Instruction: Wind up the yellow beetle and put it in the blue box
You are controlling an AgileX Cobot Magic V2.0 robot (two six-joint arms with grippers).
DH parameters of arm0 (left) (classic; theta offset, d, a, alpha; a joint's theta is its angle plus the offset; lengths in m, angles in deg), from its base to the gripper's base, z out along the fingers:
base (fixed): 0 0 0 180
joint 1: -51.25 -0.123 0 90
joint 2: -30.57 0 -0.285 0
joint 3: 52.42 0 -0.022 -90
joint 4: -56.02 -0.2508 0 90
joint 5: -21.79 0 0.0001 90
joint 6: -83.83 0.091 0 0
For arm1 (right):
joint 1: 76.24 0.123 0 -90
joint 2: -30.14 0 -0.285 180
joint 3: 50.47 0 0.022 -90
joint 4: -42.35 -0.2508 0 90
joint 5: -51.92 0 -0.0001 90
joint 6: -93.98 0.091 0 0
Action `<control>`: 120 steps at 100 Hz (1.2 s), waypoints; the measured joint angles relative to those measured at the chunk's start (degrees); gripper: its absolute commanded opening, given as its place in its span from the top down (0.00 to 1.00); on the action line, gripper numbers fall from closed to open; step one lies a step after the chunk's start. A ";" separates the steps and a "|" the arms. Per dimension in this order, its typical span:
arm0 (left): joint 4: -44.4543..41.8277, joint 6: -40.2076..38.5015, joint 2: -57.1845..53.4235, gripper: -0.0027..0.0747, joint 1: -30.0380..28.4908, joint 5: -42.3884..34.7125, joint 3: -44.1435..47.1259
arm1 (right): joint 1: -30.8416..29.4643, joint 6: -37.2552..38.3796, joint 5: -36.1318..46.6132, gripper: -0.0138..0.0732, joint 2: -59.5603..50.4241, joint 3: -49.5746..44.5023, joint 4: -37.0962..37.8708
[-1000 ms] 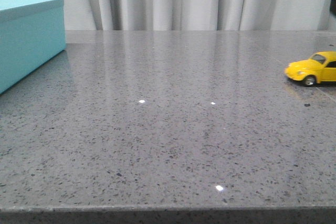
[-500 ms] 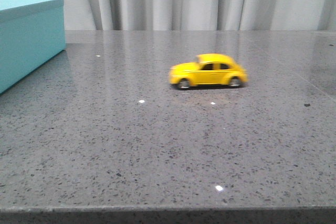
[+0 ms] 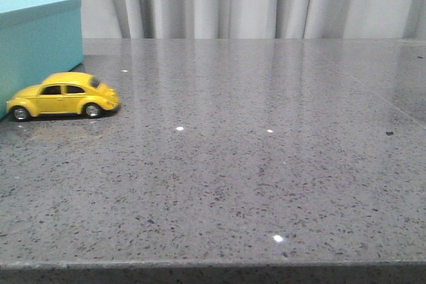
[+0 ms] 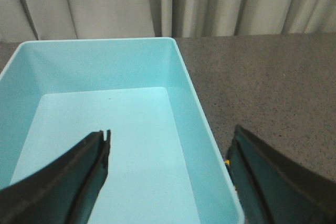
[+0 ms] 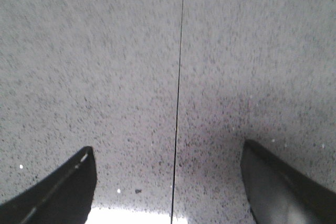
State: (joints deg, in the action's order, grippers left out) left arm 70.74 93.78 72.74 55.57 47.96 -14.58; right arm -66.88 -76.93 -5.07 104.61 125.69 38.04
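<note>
So the small glossy yellow toy Beetle car point(image 3: 64, 95) with dark windows and silver-hubbed black wheels is sitting on all four wheels on the speckled grey stone desk point(image 3: 253, 177), over at the left side of the front view, side-on to the camera. Its left end is right up against the lower front corner of the big light turquoise-blue rectangular box point(image 3: 36, 44); looks like it's touching or just about, can't quite tell from this angle. The box runs off the left edge of the front view. From the left wrist camera you look at a slant into that box point(image 4: 184, 85) and it's open on top, matte blue inside, with nothing in it. The left gripper point(image 4: 168, 174) hangs above the box with its two dark fingers spread wide, holding nothing, and there's a tiny speck of yellow peeking out just past the box wall near one finger. The right gripper point(image 5: 168, 182) is also spread wide and holding nothing, hanging over bare desk where a thin dark seam line point(image 5: 178, 93) runs across the surface. Pale grey pleated curtains point(image 3: 266, 1) hang behind the desk. Neither gripper shows up in the front view.
</note>
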 measured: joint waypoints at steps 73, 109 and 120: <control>1.71 35.43 36.62 0.19 18.40 20.02 -27.79 | 0.00 -0.78 2.17 0.19 -8.68 -2.00 -2.26; -7.27 40.57 50.43 0.19 21.65 23.14 -30.12 | 0.00 -0.83 2.44 0.19 -9.15 -2.00 -2.61; -8.20 40.63 52.61 0.21 21.65 23.14 -30.21 | 0.00 -0.93 2.59 0.19 -9.15 -2.00 -2.61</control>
State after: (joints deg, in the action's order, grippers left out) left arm 62.55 134.40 125.35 77.22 71.10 -44.79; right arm -66.88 -77.85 -2.47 95.46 123.69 35.42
